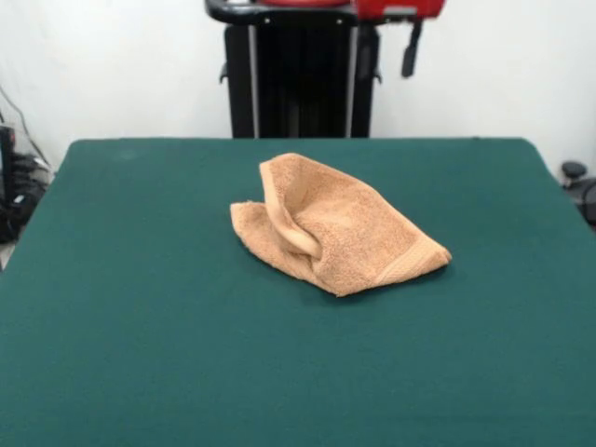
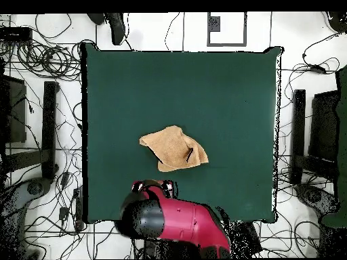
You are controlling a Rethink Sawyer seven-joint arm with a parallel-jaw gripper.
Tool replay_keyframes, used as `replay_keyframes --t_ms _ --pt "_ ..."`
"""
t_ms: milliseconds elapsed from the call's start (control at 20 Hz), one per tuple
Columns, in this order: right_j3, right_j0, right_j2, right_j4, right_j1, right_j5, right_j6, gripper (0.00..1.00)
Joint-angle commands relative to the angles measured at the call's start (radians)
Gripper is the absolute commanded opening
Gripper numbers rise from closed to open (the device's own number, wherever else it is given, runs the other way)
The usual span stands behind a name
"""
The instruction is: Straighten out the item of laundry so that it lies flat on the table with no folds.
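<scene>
The item of laundry (image 1: 337,226) is a light orange-tan towel lying crumpled near the middle of the green table (image 1: 140,326). One side is folded over into a raised ridge, and a woven band runs along its right hem. From above, the towel (image 2: 173,148) sits slightly toward the robot's side of the table (image 2: 230,88), with a dark crease on it. The red and black arm is drawn back at the table's edge. Its gripper (image 2: 154,185) hovers just short of the towel, apart from it; its state does not show.
Green cloth stretches wide on every side of the towel. Tangled cables (image 2: 41,57) and black stands (image 2: 49,128) lie on the floor around the table. The arm's red body (image 2: 183,227) overhangs the table's edge by the base.
</scene>
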Motion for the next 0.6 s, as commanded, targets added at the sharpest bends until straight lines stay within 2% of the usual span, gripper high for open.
replay_keyframes --t_ms 50,200,600 --pt "-0.098 -0.024 -0.003 -0.005 0.267 -0.089 0.192 1.00" --pt "-0.133 -0.101 0.055 -0.031 0.351 -0.156 0.111 1.00" --pt "-0.207 -0.204 0.136 -0.088 0.446 -0.189 0.032 1.00"
